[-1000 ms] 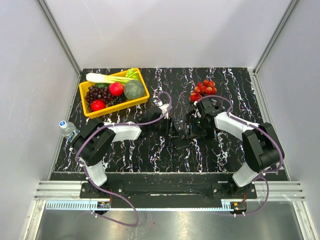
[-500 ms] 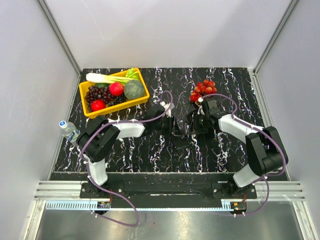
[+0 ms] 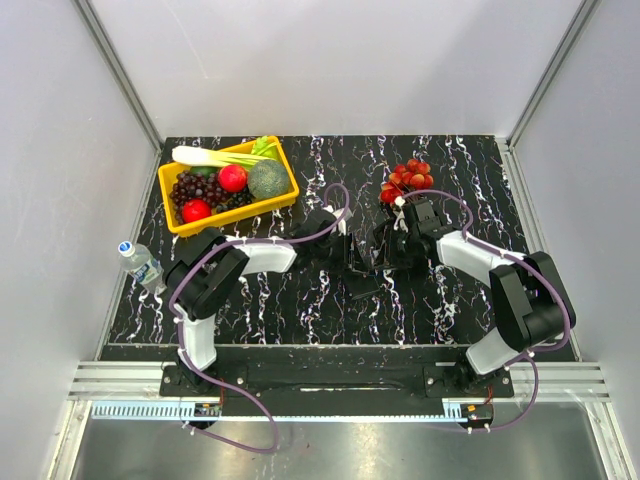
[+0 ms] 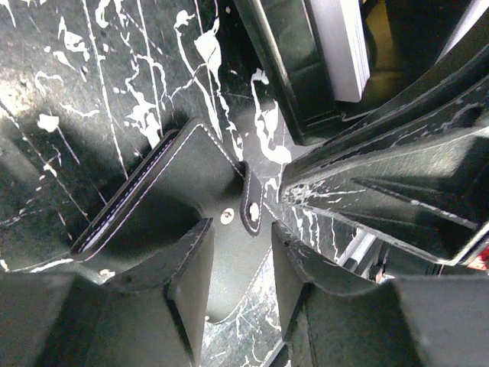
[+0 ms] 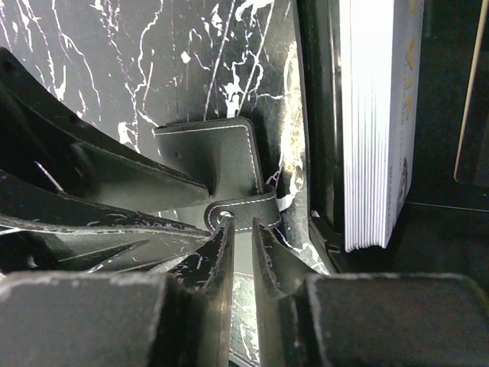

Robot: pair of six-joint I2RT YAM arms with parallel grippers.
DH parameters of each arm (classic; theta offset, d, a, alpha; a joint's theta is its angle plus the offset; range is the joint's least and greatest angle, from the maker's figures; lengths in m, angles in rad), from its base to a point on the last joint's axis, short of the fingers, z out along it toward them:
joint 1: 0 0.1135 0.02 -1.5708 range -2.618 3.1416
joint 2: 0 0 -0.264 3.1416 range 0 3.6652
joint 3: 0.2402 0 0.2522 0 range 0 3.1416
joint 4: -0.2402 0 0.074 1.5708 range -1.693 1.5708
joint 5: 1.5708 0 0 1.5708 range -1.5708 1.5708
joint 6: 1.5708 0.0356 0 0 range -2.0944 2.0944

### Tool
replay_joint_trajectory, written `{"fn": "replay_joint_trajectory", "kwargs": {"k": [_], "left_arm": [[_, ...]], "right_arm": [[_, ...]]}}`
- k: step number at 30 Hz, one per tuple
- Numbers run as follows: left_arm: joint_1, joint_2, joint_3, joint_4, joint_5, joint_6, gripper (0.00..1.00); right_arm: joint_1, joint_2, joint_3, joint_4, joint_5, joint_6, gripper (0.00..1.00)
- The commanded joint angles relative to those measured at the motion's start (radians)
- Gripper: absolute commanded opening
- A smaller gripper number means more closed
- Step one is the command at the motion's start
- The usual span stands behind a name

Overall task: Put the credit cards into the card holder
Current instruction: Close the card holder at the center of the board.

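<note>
The card holder (image 4: 206,176) lies on the black white-veined marble table (image 3: 470,300), near the middle of it, where the two arms meet. It is a black leather wallet with pale stitching along its edges (one panel looks folded up off the surface). A short strap (image 5: 248,206) with a metal snap reaches out from its edge.

The left gripper (image 4: 241,237) comes down over the card holder from its left side. Its fingers stand clearly apart, one on each side of a strip of the holder's leather, with the strap just beyond their tips. Neither pad can be seen pressing on the leather.

The right gripper (image 5: 241,229) reaches the card holder from the opposite side. Its fingers are drawn close, leaving only a narrow slot. The snap end of the strap lies just outside that slot, beyond the left finger's tip, and is not pinched.

The credit cards (image 5: 378,115) stand on edge as a tight stack, white-edged with a gold-printed face. They sit inside a black tray (image 5: 317,92) that is just beside the card holder on its far right side. None of them is in the holder.

Far and to the left of the card holder sits a yellow crate (image 3: 170,200) of vegetables and fruit. A bunch of red grapes (image 3: 405,178) lies beyond it. A small water bottle (image 3: 135,258) lies well to its left, at the table's edge.
</note>
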Motion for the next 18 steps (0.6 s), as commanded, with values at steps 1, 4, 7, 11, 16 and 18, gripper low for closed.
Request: {"fn": "replay_joint_trajectory", "kwargs": {"k": [1,4,7,11,16,18], "left_arm": [[-0.007,0.022,0.051,0.023,-0.029,-0.02,0.39],[-0.008,0.027,0.056,0.028,-0.029,-0.028,0.35],[-0.01,0.028,0.053,0.028,-0.029,-0.03,0.29],[-0.014,0.03,0.059,0.02,-0.028,-0.024,0.23],[-0.014,0.033,0.067,0.009,-0.035,-0.022,0.21],[-0.016,0.028,0.065,0.008,-0.037,-0.02,0.19]], "right_arm": [[-0.003,0.005,-0.009,0.036,-0.026,-0.001,0.2],[-0.003,0.004,-0.014,0.036,-0.026,-0.003,0.2],[-0.003,0.001,-0.019,0.036,-0.028,-0.001,0.2],[-0.003,-0.001,-0.019,0.039,-0.031,-0.003,0.2],[-0.003,-0.005,-0.02,0.039,-0.037,-0.003,0.21],[-0.003,-0.007,-0.022,0.039,-0.039,-0.004,0.21]]}}
